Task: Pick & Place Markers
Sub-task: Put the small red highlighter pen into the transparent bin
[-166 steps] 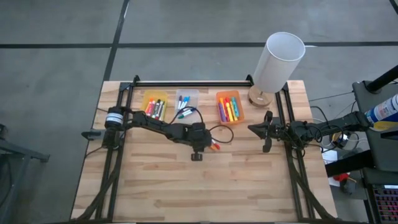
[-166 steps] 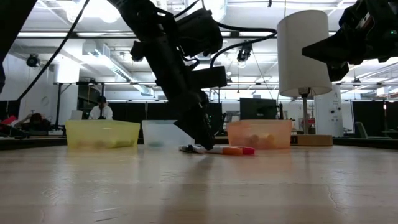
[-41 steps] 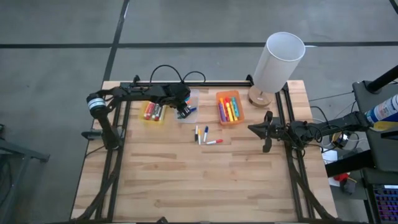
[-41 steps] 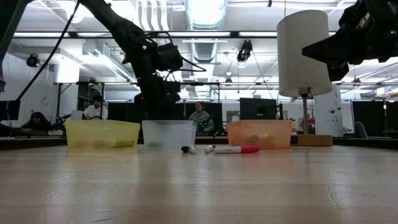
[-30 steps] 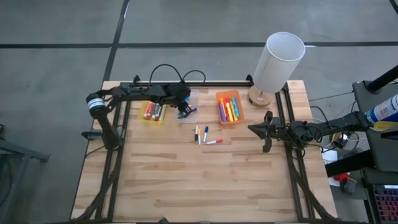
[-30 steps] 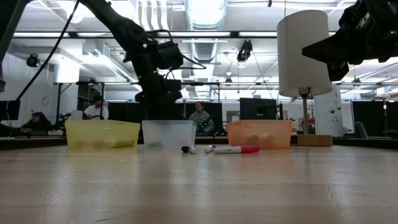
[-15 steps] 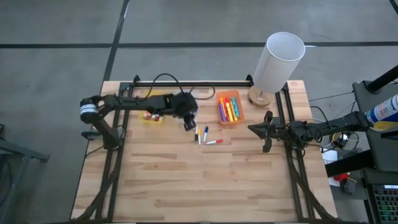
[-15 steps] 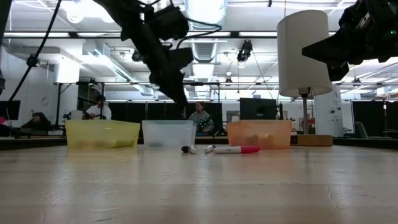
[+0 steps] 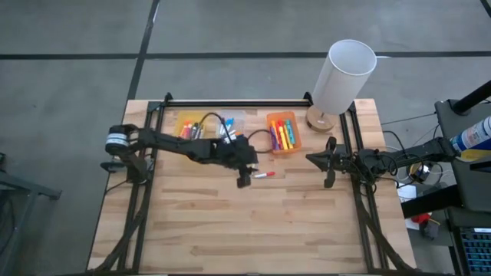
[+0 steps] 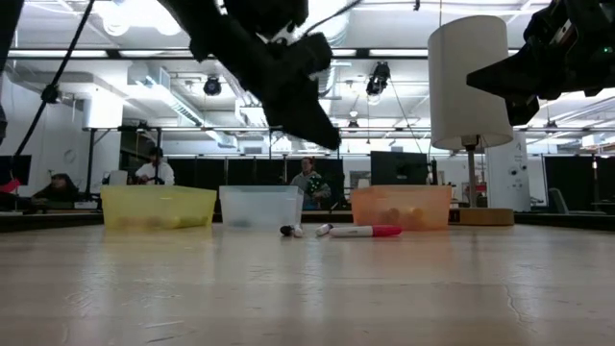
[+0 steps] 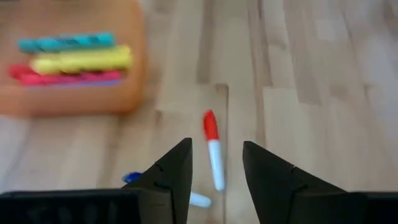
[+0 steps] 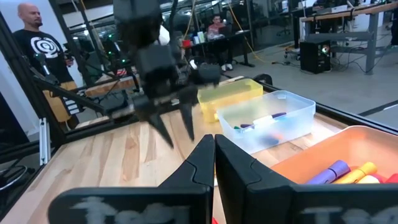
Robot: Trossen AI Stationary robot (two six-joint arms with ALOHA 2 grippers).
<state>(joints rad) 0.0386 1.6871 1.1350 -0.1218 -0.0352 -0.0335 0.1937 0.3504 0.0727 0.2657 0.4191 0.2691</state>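
Below the open left gripper [image 11: 214, 168], red-capped marker [image 11: 213, 148]

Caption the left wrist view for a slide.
Open left gripper above a red-capped marker on the table, orange bin beyond.

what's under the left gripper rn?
Left gripper, open, hangs above a red-capped marker lying on the table. A blue-capped marker shows partly; the gripper covers the rest.
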